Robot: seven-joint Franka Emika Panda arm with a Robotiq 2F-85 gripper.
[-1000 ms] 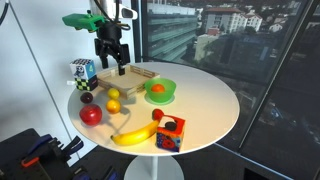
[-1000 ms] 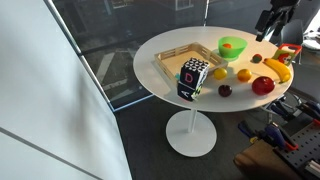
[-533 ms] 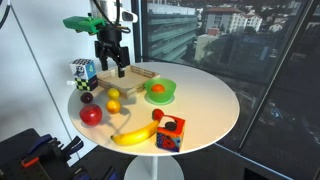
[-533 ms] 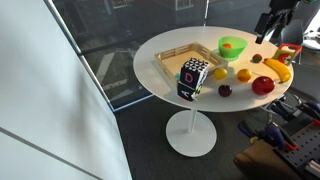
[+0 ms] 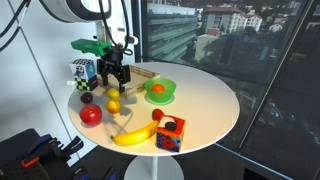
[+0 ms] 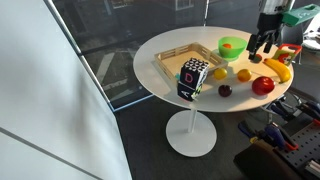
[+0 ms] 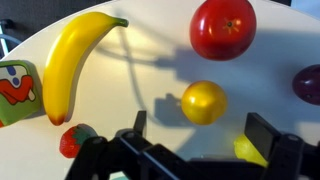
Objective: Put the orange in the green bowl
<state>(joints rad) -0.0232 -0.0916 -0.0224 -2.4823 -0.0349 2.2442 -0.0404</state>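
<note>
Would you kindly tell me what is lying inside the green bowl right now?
One deep-orange round item sits in the green bowl. The bowl floor beneath it is covered, so nothing there can be seen.

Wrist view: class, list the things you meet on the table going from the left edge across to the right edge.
A toy block → banana → red apple → purple plum.

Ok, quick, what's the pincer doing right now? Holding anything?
Pincer: open, holding nothing, poised over the orange on the table.
</note>
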